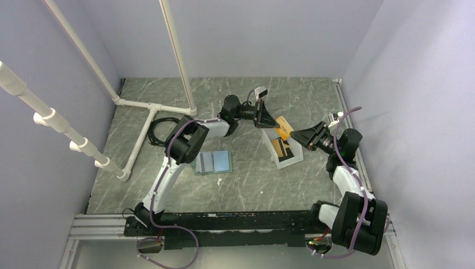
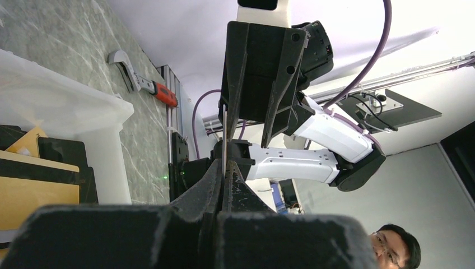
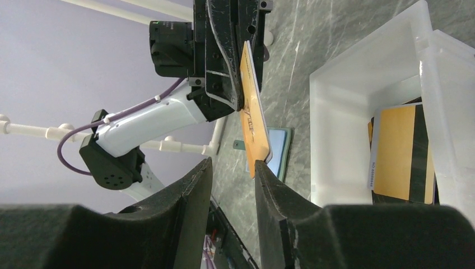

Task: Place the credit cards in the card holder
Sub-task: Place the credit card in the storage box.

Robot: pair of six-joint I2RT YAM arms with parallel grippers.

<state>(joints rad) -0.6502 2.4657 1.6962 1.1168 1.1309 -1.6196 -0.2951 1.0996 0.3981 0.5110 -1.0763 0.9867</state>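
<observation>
Jaws of the left gripper (image 2: 224,175) were pressed shut on one end of an orange card (image 3: 252,106), held flat in the air. The card's free end came close to one fingertip of the right gripper (image 3: 234,163), whose jaws stood partly open, holding nothing. Just beside both grippers sat a white bin (image 3: 347,112) with other cards (image 3: 400,151) inside. The wallet (image 1: 213,162) lay open on the table (image 1: 246,185), well apart, on the left gripper's side.
</observation>
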